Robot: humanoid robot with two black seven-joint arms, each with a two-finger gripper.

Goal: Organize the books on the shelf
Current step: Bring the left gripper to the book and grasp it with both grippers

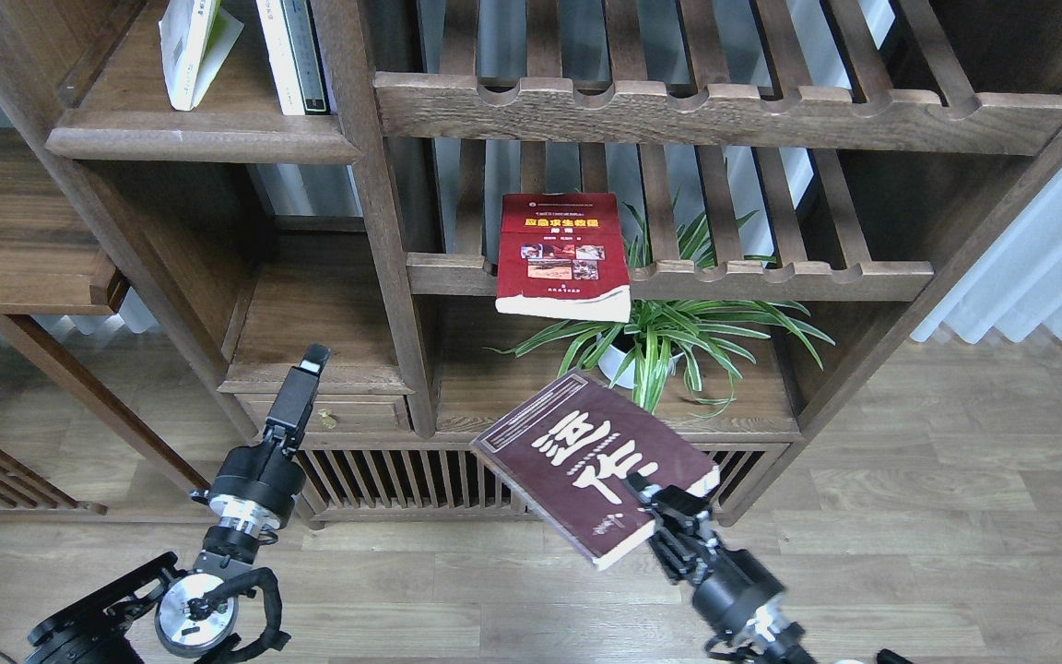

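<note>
The right gripper (655,498) is clamped on the middle of a short edge of the maroon book (586,461), holding it tilted in the air in front of the bookcase, probably so it can be carried to a solid shelf (208,138). The red book (563,254) lies on a slatted rack (771,277), overhanging its rail. The left gripper (310,361) hangs empty; I cannot tell how far open it is.
</note>
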